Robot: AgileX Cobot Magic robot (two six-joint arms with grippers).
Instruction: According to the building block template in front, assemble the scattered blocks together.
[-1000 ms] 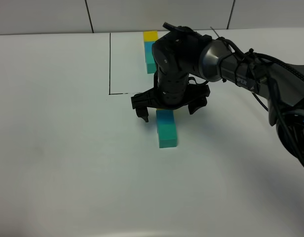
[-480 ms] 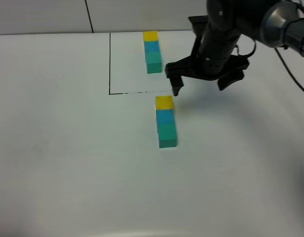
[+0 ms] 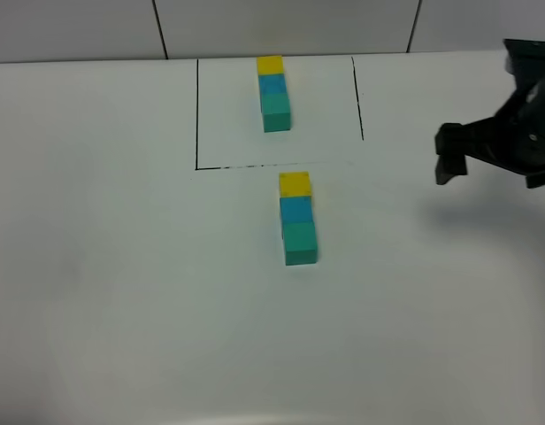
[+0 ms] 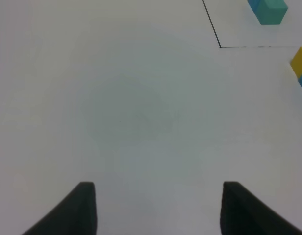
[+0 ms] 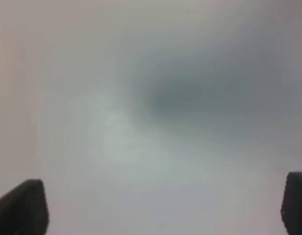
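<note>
Off at the right edge of the exterior view, the right pincer [image 3: 498, 164] hangs above bare white table [image 3: 122, 310] with its jaws spread wide and nothing between them; its own wrist view shows only blurred table under the two dark fingertips [image 5: 21, 205]. Well away from it, toward the middle of the table, the three scattered blocks sit in one touching row: small matte yellow cube [image 3: 295, 184], blue cube [image 3: 296, 210], teal-green cube [image 3: 300, 243]. Beyond that row, farther again from the pincer, the building block template [image 3: 272, 93] shows the same order inside its thin black frame [image 3: 197, 115]. The assembly looks complete, so the step in hand is clearing away; doing it well means lifting clear and not sweeping back over the row. The left pincer [image 4: 158, 208] holds nothing, jaws apart over empty table, the row at the edge of its view.
</note>
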